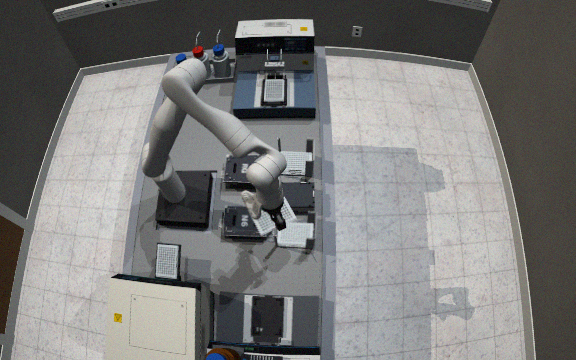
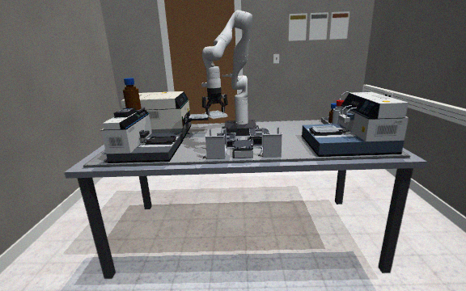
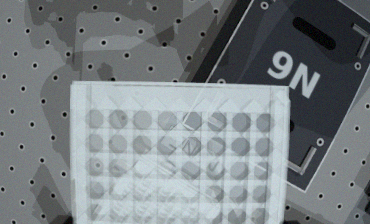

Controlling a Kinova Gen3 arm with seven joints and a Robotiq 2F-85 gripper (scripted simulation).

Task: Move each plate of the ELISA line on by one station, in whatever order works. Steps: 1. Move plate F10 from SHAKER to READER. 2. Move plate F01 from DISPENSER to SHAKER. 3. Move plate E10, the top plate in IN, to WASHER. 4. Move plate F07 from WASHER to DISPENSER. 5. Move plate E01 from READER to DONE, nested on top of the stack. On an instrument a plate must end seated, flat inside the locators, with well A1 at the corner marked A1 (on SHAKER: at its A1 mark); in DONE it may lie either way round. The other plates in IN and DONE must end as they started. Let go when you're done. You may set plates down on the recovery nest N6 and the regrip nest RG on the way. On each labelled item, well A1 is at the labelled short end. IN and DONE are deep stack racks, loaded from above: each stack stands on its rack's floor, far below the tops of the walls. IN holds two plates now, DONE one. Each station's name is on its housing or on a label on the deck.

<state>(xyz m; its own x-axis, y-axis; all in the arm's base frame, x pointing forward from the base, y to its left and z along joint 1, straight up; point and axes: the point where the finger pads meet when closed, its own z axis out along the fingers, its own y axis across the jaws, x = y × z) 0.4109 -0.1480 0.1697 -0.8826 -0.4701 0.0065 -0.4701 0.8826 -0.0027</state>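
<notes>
The table carries the whole line, seen from the exterior view with the arm rising from the far middle of the deck. At the right end sits a blue-based instrument with a white housing, a plate resting on its bed. At the left end stand two housings: a nearer one with a dark bed and a larger cream one behind it, with a brown bottle between them.

In the top view, one plate lies just beside the cream box, another is the one on the blue instrument, and two racks along the middle edge each show a plate from above. The dark nest marked N6 lies beside the nearer rack.

The gripper hangs above the deck, well over the table surface, pinching a clear well plate across its width (fingers spread wide to span it). In the wrist view the plate fills the lower frame, level, its well grid plain, with the N6 nest in the upper right, partly overlapped by the plate's corner. Its label cannot be read.
</notes>
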